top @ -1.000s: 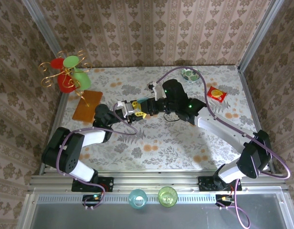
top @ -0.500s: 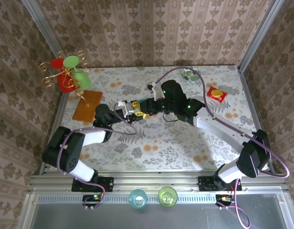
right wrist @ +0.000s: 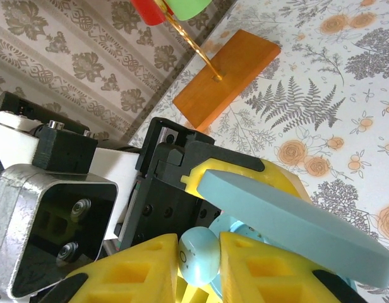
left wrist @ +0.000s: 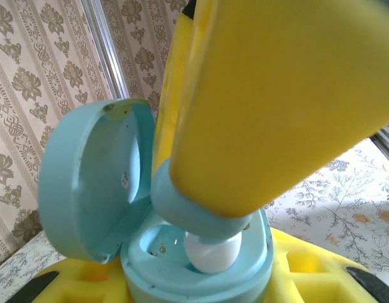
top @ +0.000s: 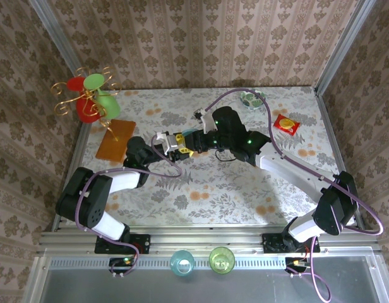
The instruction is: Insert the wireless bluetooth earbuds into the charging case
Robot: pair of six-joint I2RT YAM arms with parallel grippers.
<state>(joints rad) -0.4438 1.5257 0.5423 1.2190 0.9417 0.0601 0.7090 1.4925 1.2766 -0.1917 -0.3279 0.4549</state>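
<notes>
Left gripper (top: pixel 184 144), over mid-table, is closed narrowly on the light-blue case (left wrist: pixel 201 281), whose lid (left wrist: pixel 87 183) stands swung open at left. An earbud (left wrist: pixel 210 255) sits white tip down in the case's well. Right gripper (right wrist: pixel 199 262), meeting the left, pinches that earbud between its yellow fingers (right wrist: pixel 137 274).

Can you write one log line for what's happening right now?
left pincer: holds charging case, lid open | right pincer: grips earbud in case's well
</notes>
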